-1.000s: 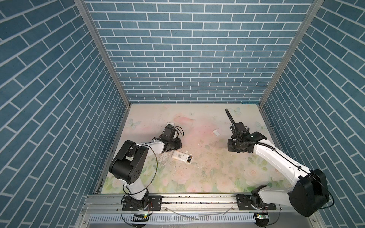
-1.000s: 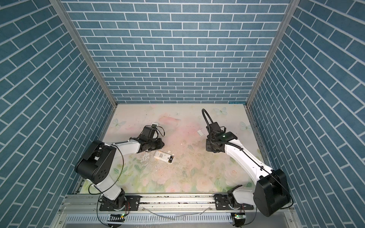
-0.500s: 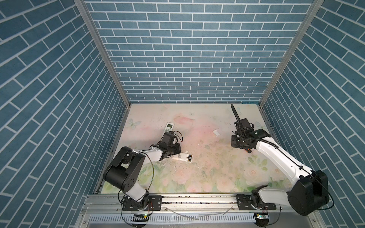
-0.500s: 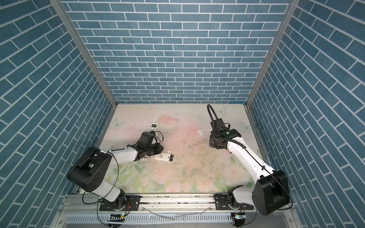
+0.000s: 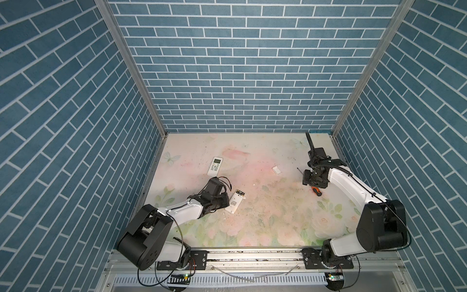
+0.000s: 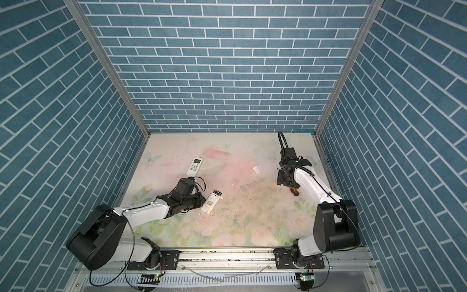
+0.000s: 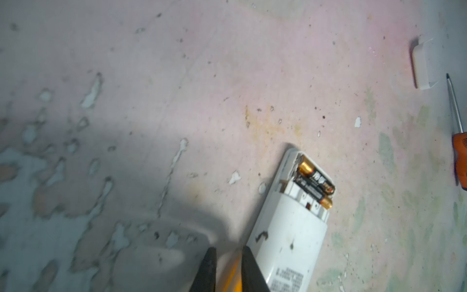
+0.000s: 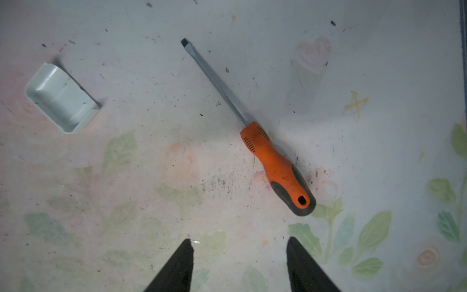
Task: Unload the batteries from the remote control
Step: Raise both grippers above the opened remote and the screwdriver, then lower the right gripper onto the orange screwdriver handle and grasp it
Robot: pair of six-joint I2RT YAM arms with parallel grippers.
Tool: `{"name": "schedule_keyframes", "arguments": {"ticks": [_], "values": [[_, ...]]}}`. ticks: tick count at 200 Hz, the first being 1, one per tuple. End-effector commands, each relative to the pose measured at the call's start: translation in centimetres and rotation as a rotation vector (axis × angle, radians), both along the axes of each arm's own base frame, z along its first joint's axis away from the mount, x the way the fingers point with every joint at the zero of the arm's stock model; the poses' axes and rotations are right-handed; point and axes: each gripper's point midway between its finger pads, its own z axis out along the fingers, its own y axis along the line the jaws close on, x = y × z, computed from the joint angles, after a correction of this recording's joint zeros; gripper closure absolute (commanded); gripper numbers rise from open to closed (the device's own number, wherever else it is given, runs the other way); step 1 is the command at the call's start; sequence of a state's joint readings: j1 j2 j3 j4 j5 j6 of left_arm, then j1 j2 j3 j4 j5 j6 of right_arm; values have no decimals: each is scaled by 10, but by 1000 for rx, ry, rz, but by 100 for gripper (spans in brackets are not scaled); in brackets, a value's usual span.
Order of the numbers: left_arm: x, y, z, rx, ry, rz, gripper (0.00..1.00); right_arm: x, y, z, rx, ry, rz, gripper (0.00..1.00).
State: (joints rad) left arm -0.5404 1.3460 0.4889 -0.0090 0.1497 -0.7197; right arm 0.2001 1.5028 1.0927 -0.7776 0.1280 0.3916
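A white remote control (image 7: 290, 227) lies face down at the left middle of the table, seen in both top views (image 5: 235, 201) (image 6: 211, 200). Its compartment is open, and two black batteries (image 7: 314, 183) with gold ends lie side by side inside. My left gripper (image 7: 228, 249) is shut, low on the table beside the remote's long edge. A yellow-orange sliver shows in the slit between its jaws; I cannot tell what it is. My right gripper (image 8: 240, 242) hangs open and empty at the right, just short of the orange-handled screwdriver (image 8: 275, 161).
A second white remote (image 5: 215, 166) lies face up behind the left gripper. The loose white battery cover (image 8: 62, 97) lies upside down between the arms (image 5: 276, 170). The screwdriver (image 5: 316, 191) points toward the back wall. Blue brick walls close in three sides.
The right gripper has opened, and the screwdriver now lies free on the table. The left arm has drawn back from the far remote to the near remote's side, still shut.
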Motion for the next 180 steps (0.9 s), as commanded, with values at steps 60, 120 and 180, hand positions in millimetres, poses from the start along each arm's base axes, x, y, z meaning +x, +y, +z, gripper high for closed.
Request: {"name": "schedule_keyframes", "arguments": {"ticks": [60, 120, 180], "values": [[8, 4, 44, 28, -53, 7, 76, 16, -47, -36, 4, 106, -65, 32], [13, 1, 64, 11, -91, 3, 75, 11, -36, -64, 61, 181, -23, 31], [24, -9, 79, -15, -115, -28, 74, 6, -25, -78, 121, 206, -7, 50]]}}
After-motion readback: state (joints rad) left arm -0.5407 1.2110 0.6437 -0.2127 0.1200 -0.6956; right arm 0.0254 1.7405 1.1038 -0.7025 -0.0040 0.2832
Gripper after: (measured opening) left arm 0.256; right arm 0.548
